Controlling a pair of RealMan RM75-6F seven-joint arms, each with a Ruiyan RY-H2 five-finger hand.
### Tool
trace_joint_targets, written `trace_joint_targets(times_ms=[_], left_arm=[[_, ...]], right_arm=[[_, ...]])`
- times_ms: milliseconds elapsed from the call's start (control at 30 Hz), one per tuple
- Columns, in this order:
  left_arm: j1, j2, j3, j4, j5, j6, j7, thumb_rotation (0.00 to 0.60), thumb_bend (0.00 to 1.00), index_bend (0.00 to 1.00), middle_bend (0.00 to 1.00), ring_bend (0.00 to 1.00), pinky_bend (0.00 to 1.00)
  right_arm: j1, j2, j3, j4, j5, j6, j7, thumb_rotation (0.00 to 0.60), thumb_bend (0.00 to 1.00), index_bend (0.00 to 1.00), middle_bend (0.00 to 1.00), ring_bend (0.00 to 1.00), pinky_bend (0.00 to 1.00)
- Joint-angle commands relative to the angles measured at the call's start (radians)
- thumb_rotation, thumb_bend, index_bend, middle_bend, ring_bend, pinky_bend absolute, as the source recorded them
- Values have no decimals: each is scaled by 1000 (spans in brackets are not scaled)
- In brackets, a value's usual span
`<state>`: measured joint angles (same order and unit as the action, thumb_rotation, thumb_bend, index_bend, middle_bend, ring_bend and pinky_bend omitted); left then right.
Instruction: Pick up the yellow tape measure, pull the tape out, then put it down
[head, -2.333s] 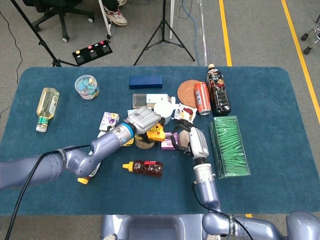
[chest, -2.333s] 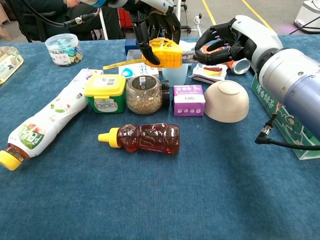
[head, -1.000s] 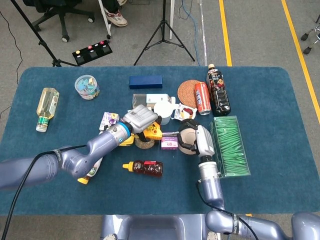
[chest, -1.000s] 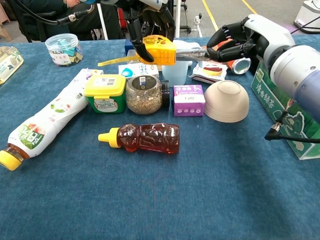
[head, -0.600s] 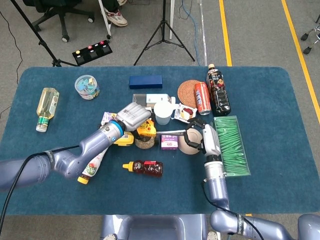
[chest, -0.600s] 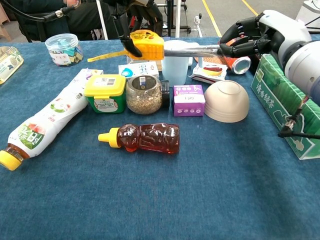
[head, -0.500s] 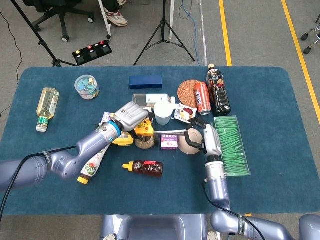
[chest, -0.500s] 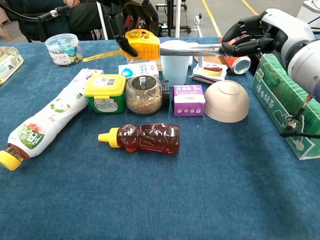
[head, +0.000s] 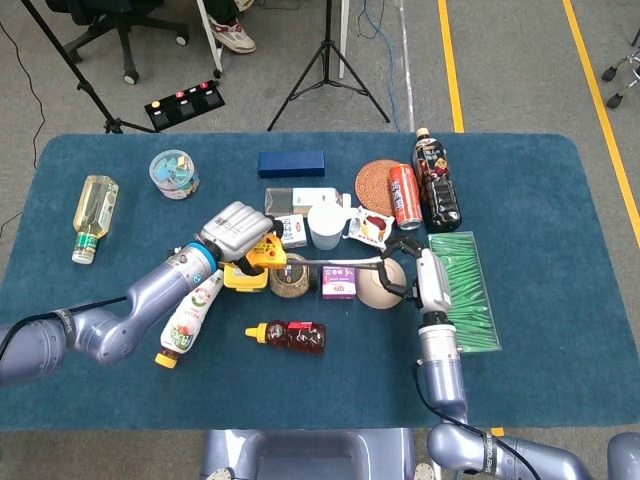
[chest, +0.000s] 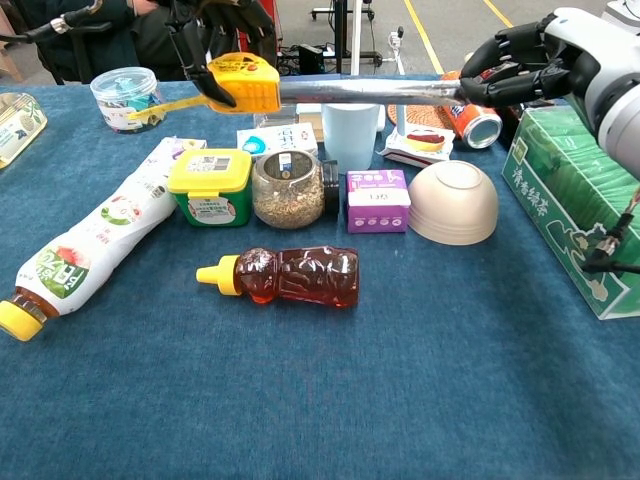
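My left hand (head: 234, 231) grips the yellow tape measure (head: 265, 253) above the clutter in the middle of the table. In the chest view the case (chest: 244, 84) hangs below that hand (chest: 213, 24), its yellow wrist strap (chest: 163, 105) trailing left. The silver tape (chest: 375, 92) runs out level to the right, over the cup, to my right hand (chest: 535, 55), which pinches its end. From the head view the tape (head: 335, 264) spans from the case to the right hand (head: 421, 277) beside the bowl.
Under the tape stand a blue cup (chest: 350, 135), a seed jar (chest: 287, 188), a yellow-lidded tub (chest: 210, 185), a purple box (chest: 377, 200) and an upturned bowl (chest: 453, 203). A honey bear bottle (chest: 285, 277) lies in front. A green box (chest: 570, 195) sits at the right.
The hands have drawn apart: the left went left with the case, the right went right with the tape's end. The tape is much longer now and the case is at about the same height.
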<state>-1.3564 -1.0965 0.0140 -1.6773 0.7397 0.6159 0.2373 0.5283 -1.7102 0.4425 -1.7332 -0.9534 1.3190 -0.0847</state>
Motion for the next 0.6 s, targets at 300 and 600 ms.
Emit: trace_joint_targets(times_ms=[300,600], left_arm=[[54,40,6,-15,31,1,-9,600,300,610,486,471,489],[94,74,11,-11,45,-20,-27,600,300,611,486,471,489]], right_arm=[[-16,28,2,-8,-8,10,9,600,908,609,344,297,270],[-30,53,6,-5,-9,9,27,600,911,612,349,302,276]])
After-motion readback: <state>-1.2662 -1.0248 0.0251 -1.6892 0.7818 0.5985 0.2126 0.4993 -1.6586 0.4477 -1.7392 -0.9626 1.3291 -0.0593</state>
